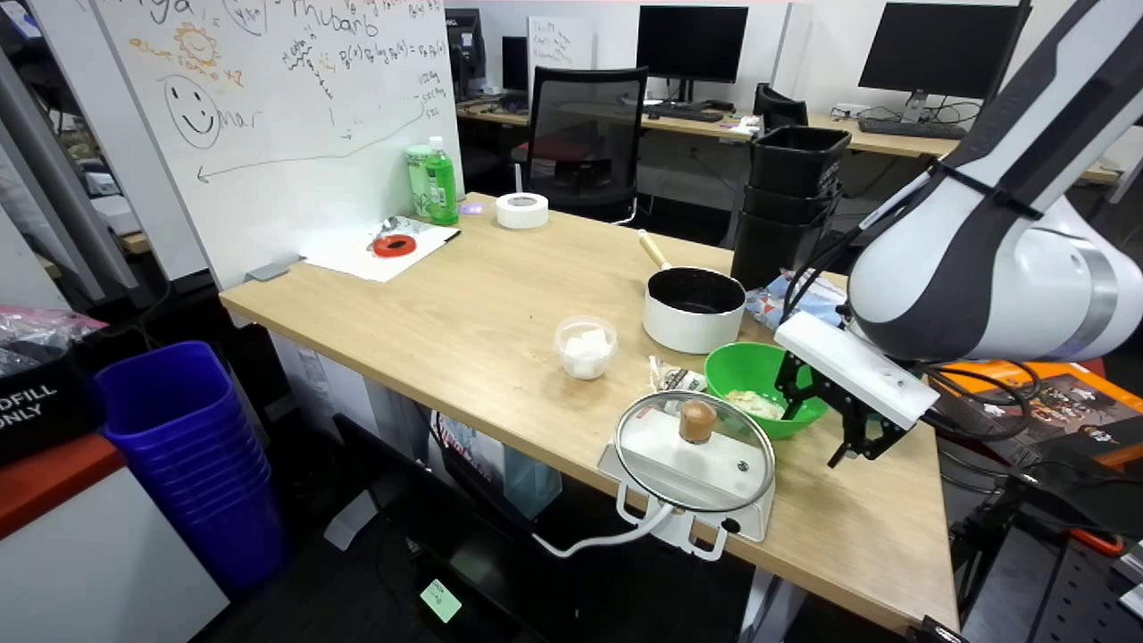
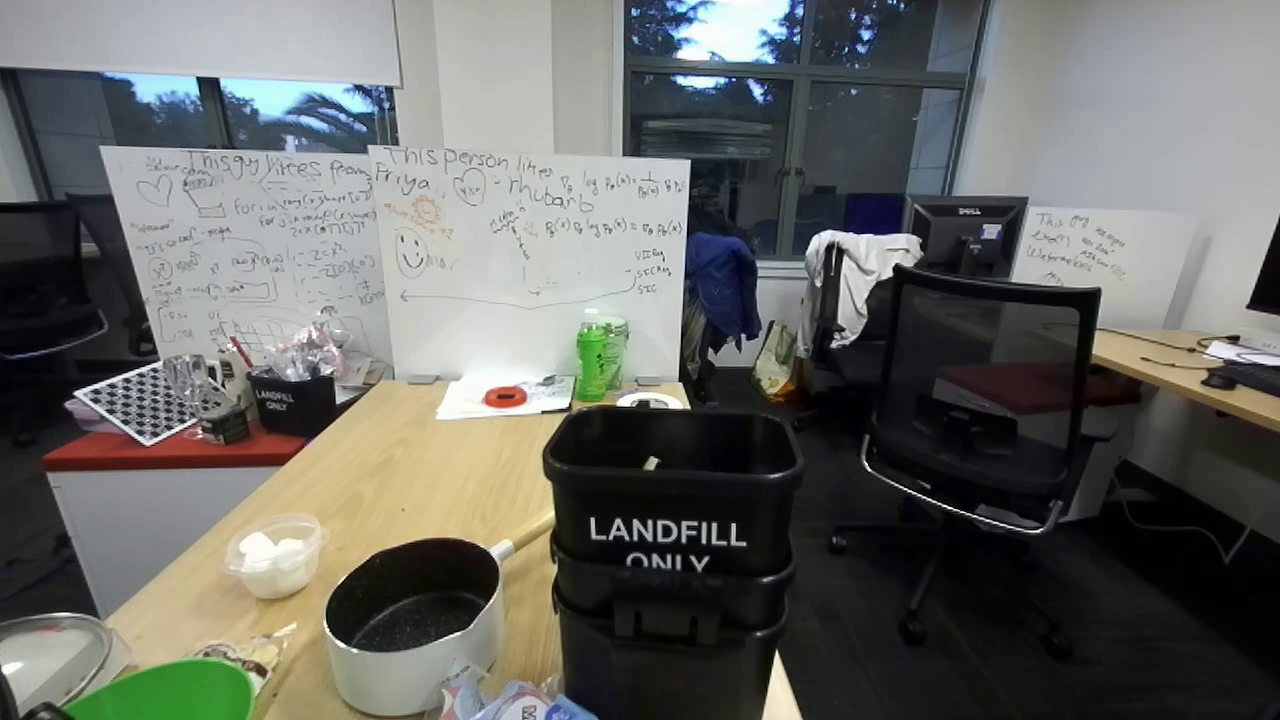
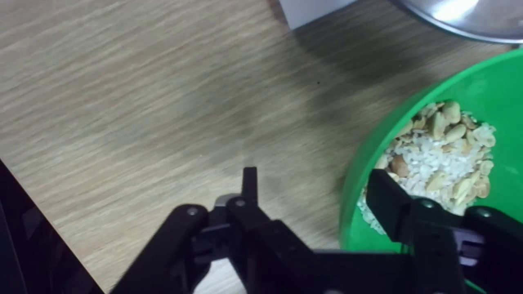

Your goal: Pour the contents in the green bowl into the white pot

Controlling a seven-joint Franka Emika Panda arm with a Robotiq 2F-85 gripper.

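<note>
The bright green bowl (image 1: 737,364) stands upright on the table and holds white grains and nuts. It also shows in the wrist view (image 3: 504,96) and at the bottom edge of an exterior view (image 2: 170,692). My gripper (image 1: 811,438) is open and straddles the bowl's rim. In the wrist view, one finger of the gripper (image 3: 313,170) is inside the bowl over the grains and the other is outside above the table, with a gap to the rim wall. The white pot (image 1: 688,328), black inside, stands upright beyond the bowl and also shows in an exterior view (image 2: 390,675); its inside looks bare.
A glass lid (image 1: 647,429) lies on a white hot plate (image 1: 759,513) beside the bowl. A small snack bag (image 1: 680,375) lies between bowl and pot. A clear tub (image 1: 585,335) with white pieces, a blue-white bag (image 1: 779,305) and stacked black bins (image 1: 788,219) stand near the pot.
</note>
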